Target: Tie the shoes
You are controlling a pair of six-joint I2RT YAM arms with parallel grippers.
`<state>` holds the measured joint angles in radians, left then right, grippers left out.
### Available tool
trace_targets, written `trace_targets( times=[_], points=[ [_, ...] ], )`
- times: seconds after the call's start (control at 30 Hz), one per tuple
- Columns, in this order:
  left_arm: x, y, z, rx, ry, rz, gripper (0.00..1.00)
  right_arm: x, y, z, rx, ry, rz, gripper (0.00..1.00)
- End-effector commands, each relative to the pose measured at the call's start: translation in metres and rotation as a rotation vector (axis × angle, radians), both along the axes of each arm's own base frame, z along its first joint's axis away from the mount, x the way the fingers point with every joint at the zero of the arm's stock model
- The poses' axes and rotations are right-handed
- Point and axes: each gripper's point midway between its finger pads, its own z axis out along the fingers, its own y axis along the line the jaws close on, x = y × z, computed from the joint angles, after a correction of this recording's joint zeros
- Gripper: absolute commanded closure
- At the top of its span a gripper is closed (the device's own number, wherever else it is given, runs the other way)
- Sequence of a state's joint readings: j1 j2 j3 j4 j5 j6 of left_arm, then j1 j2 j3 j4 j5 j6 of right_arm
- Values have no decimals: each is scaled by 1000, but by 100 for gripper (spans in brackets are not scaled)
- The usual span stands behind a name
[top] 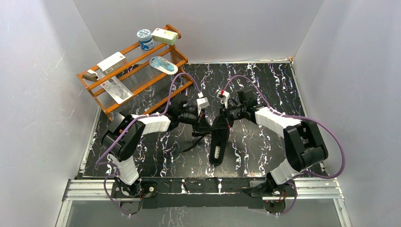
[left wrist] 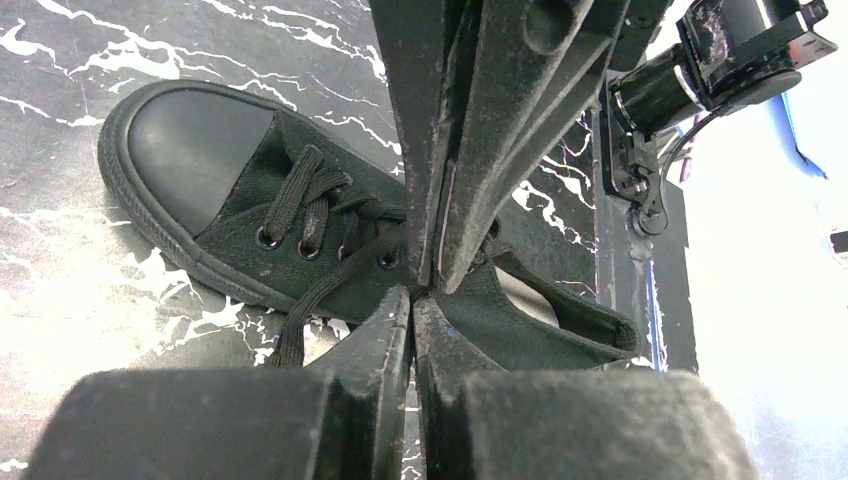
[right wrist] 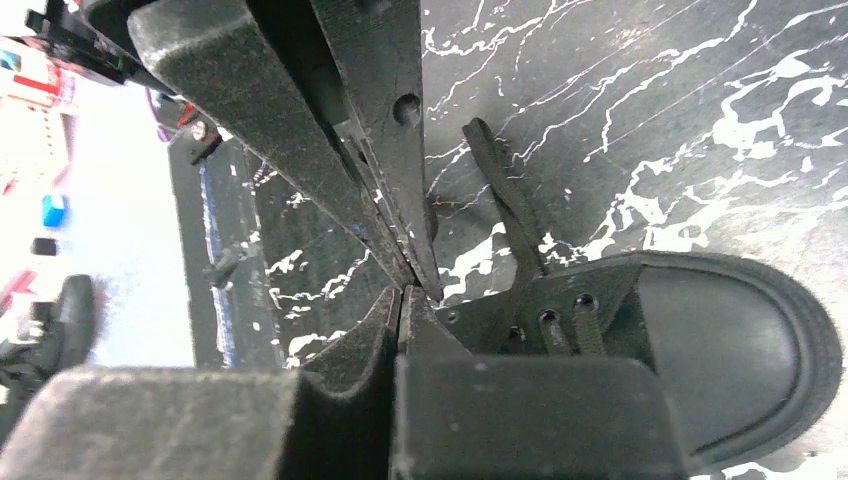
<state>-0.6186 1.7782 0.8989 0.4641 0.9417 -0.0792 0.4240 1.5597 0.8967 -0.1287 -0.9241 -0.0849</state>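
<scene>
Closest to us, the left gripper has its padded jaws pressed together over the lacing of the black sneaker. The right gripper has its jaws meeting at the tips beside a loose lace, though we cannot tell whether either pinches anything. The sneaker lies mid-table between both grippers; only the top view shows its white insole label, too small to read, and the wooden rack of packets far left, while the wrist views show the toe cap.
</scene>
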Motion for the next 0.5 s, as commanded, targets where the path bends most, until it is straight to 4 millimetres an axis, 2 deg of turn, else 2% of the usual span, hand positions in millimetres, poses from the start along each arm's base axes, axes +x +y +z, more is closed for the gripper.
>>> trace_targets(
  times=[0.0,0.07,0.13,0.33,0.47],
  points=[
    [9,1,23,1,-72,40,89,12,5,12,22,-73,1,100],
    [20,15,21,59,-78,152,63,11,3,14,15,-87,0,100],
    [26,30,22,88,-77,229,52,10,1,15,6,-93,-6,100],
    [41,76,-3,307,-90,452,48,2,-2,14,10,-94,0,100],
    [37,86,-24,391,-87,439,48,4,-2,15,10,-98,-7,100]
  ],
)
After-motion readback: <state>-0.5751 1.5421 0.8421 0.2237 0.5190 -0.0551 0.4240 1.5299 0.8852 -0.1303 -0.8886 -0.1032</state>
